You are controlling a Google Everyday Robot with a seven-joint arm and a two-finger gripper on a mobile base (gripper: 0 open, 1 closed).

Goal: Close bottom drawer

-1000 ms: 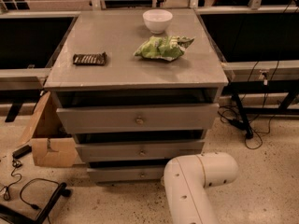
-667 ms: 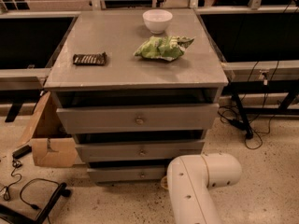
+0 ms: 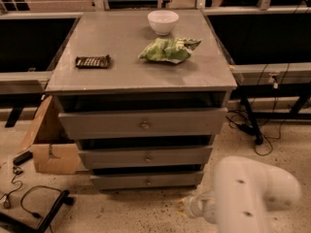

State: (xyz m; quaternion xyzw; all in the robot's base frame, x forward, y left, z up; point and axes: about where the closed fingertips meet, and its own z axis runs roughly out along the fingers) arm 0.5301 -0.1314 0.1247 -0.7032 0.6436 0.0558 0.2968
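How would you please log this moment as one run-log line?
task: close bottom drawer | bottom drawer: dark gap above its front | arm: lower right, in front of cabinet | gripper: in view

Looked like a lab workspace: grey worktop (image 3: 121, 74) between black benches (image 3: 29, 42), loose cables (image 3: 252, 125) and a cardboard box (image 3: 51, 152) on speckled floor (image 3: 121, 210) — gripper (image 3: 188, 207) sat low, front-right.

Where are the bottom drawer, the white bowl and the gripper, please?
bottom drawer (image 3: 146, 180), camera view, middle of its front, at the knob.
white bowl (image 3: 163, 26), camera view, on its outer wall.
gripper (image 3: 188, 207), camera view, on its tip, below the drawer's right end.
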